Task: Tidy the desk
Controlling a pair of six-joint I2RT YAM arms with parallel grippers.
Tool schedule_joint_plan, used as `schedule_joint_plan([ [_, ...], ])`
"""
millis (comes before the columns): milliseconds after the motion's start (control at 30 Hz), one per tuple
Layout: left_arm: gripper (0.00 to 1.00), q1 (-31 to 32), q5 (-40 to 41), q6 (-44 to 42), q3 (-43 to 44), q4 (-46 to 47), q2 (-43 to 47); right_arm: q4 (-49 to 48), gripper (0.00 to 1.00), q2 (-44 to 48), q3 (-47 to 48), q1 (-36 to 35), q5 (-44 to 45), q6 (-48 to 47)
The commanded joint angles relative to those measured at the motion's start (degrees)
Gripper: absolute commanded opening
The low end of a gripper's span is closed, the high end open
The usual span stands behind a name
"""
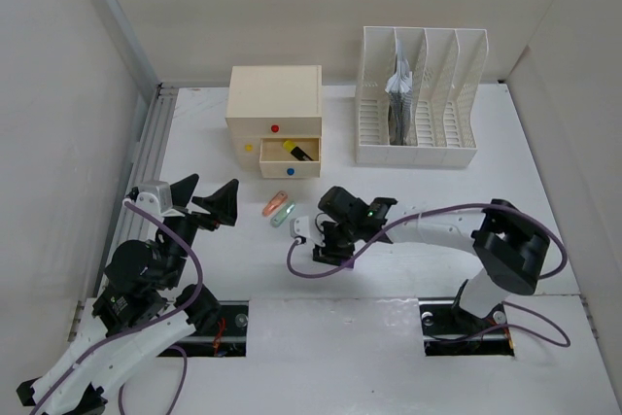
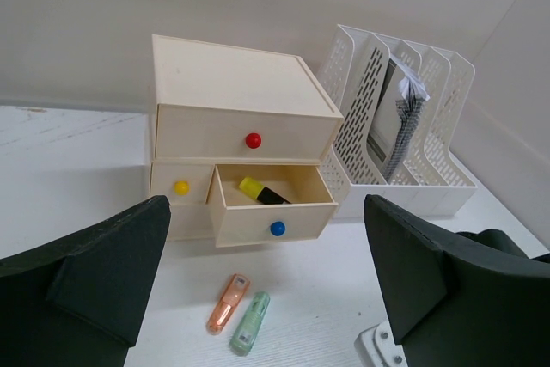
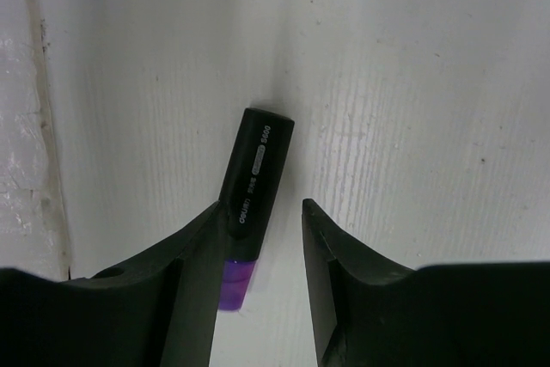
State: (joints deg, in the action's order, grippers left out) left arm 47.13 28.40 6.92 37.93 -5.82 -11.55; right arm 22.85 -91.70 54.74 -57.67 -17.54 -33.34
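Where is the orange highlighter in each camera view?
Top external: the orange highlighter lies left of centre, beside the green highlighter, in front of the open drawer.
Left wrist: bottom centre, below that drawer.
Right wrist: not in it.
Shared landmark: the open drawer with the blue knob, seen in the top and left wrist views only.

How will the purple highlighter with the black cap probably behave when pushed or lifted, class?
The highlighter looks like rigid plastic, so probably stiff and light. Its squared-off cap suggests it would slide on the desk rather than roll, though its body is partly hidden.
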Motion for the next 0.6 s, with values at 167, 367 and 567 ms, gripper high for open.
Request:
schedule_joint_plan([
  [167,0.94,-0.2,0.4,0.1,-0.1,2.3,0.6,1.0,0.47,-3.3,4.9,-1.5,1.1,1.8],
  [367,0.94,-0.2,0.4,0.1,-0.1,2.3,0.7,2.7,0.48,-5.8,6.1,-2.0,1.6,2.3],
  [567,0.94,-0.2,0.4,0.1,-0.1,2.3,0.7,3.9,0.48,-7.4,6.7,-2.0,0.5,3.5],
])
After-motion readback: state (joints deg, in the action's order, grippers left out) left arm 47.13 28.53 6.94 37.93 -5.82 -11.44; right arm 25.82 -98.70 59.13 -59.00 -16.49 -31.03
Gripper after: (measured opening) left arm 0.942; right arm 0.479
